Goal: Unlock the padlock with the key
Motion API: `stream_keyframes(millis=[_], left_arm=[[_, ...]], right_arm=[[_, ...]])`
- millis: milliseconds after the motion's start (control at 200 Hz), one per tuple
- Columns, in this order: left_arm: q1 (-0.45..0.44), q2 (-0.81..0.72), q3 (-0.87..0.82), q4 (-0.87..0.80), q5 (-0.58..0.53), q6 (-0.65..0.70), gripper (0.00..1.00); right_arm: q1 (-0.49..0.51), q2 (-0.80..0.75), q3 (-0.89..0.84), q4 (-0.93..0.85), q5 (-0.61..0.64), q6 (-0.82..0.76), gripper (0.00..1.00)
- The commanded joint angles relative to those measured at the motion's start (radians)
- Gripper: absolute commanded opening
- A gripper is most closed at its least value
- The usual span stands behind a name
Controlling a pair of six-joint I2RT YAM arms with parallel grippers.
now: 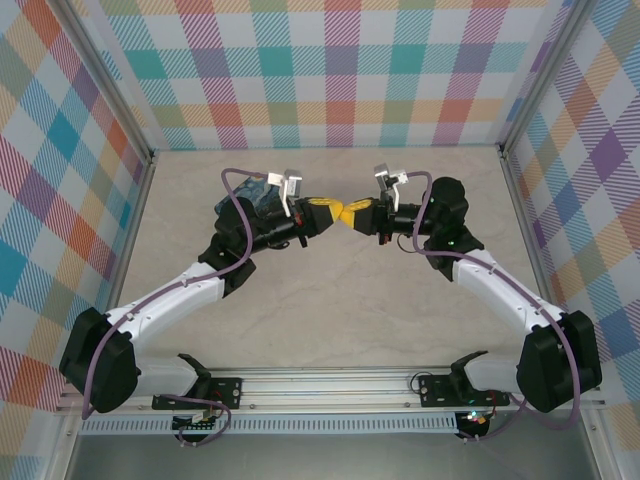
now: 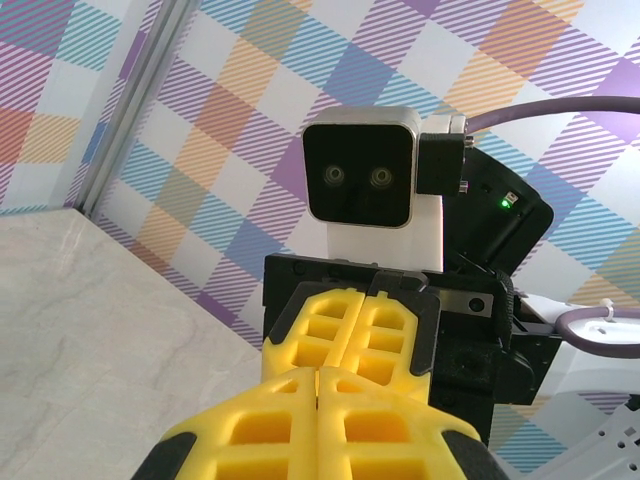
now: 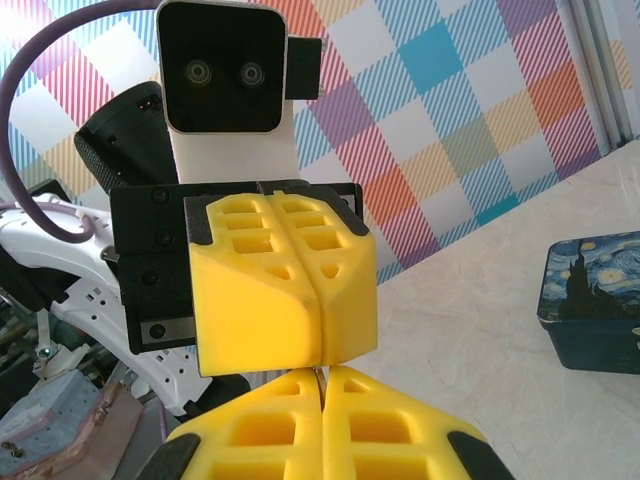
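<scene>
My two grippers meet tip to tip in the air above the middle of the table. The left gripper (image 1: 335, 211) (image 2: 320, 372) has its yellow fingers pressed together. The right gripper (image 1: 351, 215) (image 3: 322, 373) is shut too, and a thin grey metal sliver, the key (image 3: 317, 375), shows between its fingertips. The sliver reaches up to the seam of the left fingers (image 3: 270, 300); I cannot tell whether they grip it as well. The padlock is hidden.
A blue swirl-painted tin (image 1: 255, 192) (image 3: 590, 300) stands on the table behind the left wrist, toward the back wall. Checked walls close the table on three sides. The marbled table top (image 1: 330, 310) lies bare between the arms.
</scene>
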Motion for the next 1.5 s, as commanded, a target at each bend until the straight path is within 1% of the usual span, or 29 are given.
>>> stream_keyframes(millis=[0, 115, 145, 205, 280, 370, 450, 530, 595, 690, 790, 850, 890, 1030, 1125, 1275, 1360, 1495], left_arm=[[-0.008, -0.011, -0.010, 0.027, -0.020, 0.003, 0.00], [-0.008, -0.023, -0.002, -0.001, -0.029, 0.020, 0.00], [-0.009, -0.027, 0.001, -0.013, -0.035, 0.029, 0.07], [-0.007, -0.043, 0.003, -0.047, -0.055, 0.048, 0.25], [0.003, -0.067, 0.009, -0.102, -0.077, 0.074, 0.34], [0.034, -0.100, 0.023, -0.206, -0.120, 0.095, 0.50], [0.077, -0.116, 0.052, -0.346, -0.176, 0.114, 0.61], [0.118, -0.104, 0.104, -0.519, -0.242, 0.151, 0.68], [0.147, -0.075, 0.145, -0.620, -0.291, 0.188, 0.75], [0.189, 0.009, 0.216, -0.771, -0.383, 0.248, 0.87], [0.216, 0.148, 0.334, -0.963, -0.518, 0.323, 0.99], [0.225, 0.240, 0.419, -1.050, -0.607, 0.360, 1.00], [0.226, 0.296, 0.463, -1.079, -0.655, 0.381, 1.00], [0.230, 0.481, 0.629, -1.135, -0.744, 0.456, 1.00], [0.234, 0.603, 0.736, -1.178, -0.752, 0.471, 1.00], [0.237, 0.741, 0.875, -1.224, -0.766, 0.474, 1.00], [0.237, 0.802, 0.947, -1.268, -0.787, 0.474, 1.00], [0.237, 0.864, 1.016, -1.325, -0.802, 0.455, 1.00]], right_arm=[[0.000, -0.009, -0.013, 0.007, -0.004, -0.022, 0.00], [0.000, -0.021, -0.014, -0.039, 0.011, -0.053, 0.00], [0.000, -0.026, -0.012, -0.059, 0.014, -0.066, 0.00], [0.000, -0.037, -0.008, -0.107, 0.025, -0.099, 0.00], [0.000, -0.054, 0.001, -0.184, 0.038, -0.151, 0.00], [0.000, -0.074, 0.008, -0.283, 0.063, -0.224, 0.00], [0.000, -0.090, 0.016, -0.372, 0.090, -0.285, 0.00], [0.000, -0.102, 0.019, -0.438, 0.118, -0.334, 0.00], [0.000, -0.109, 0.021, -0.485, 0.141, -0.366, 0.00], [0.000, -0.115, 0.019, -0.525, 0.169, -0.391, 0.00], [0.000, -0.119, 0.019, -0.562, 0.189, -0.410, 0.00], [-0.001, -0.123, 0.018, -0.576, 0.200, -0.418, 0.00], [0.000, -0.126, 0.016, -0.581, 0.206, -0.421, 0.00], [0.000, -0.135, 0.002, -0.594, 0.217, -0.423, 0.00], [0.000, -0.149, -0.011, -0.598, 0.227, -0.425, 0.00], [0.000, -0.177, -0.029, -0.612, 0.238, -0.431, 0.00], [0.000, -0.188, -0.036, -0.617, 0.241, -0.433, 0.00], [0.000, -0.198, -0.047, -0.615, 0.241, -0.431, 0.00]])
